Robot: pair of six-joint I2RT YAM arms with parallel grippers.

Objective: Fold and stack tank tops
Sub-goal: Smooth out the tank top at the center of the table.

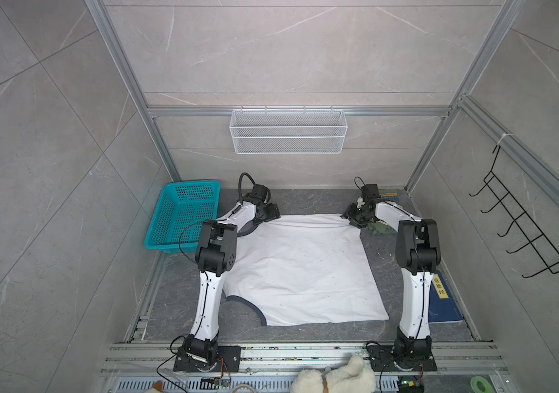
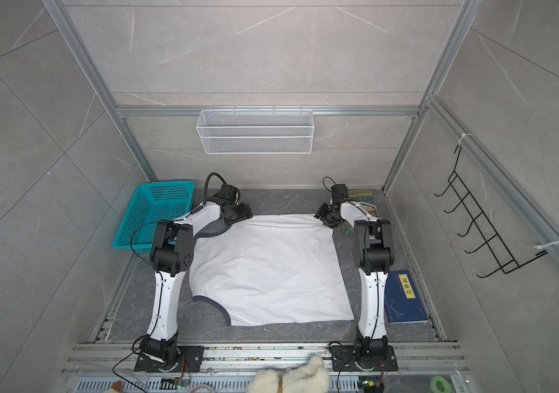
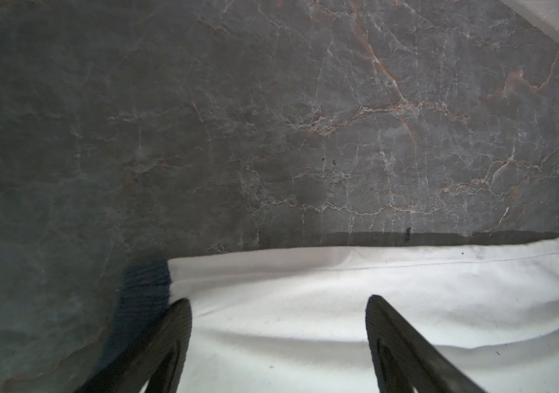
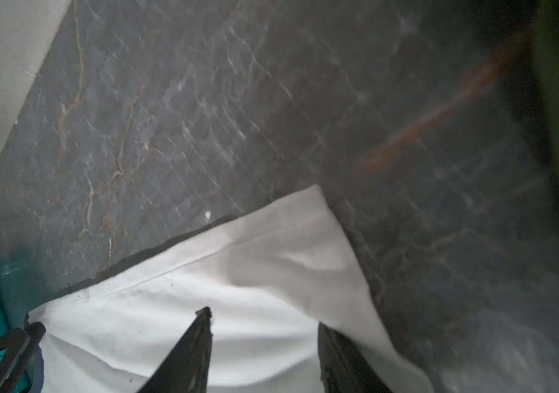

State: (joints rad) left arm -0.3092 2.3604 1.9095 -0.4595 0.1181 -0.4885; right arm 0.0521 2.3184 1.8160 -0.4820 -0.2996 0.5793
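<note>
White top [image 1: 305,268] lies flat on the table [image 1: 305,200]. Left gripper [image 3: 278,301] stands wide open over its far left corner. Right gripper [image 4: 264,318], jaws apart, straddles the far right corner, cloth between them. Olive top [image 1: 378,229] lies bunched just beside it

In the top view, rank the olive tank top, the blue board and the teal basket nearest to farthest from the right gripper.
1. Olive tank top, right beside the right gripper.
2. Blue board, right edge, nearer the front.
3. Teal basket, far left corner.
</note>
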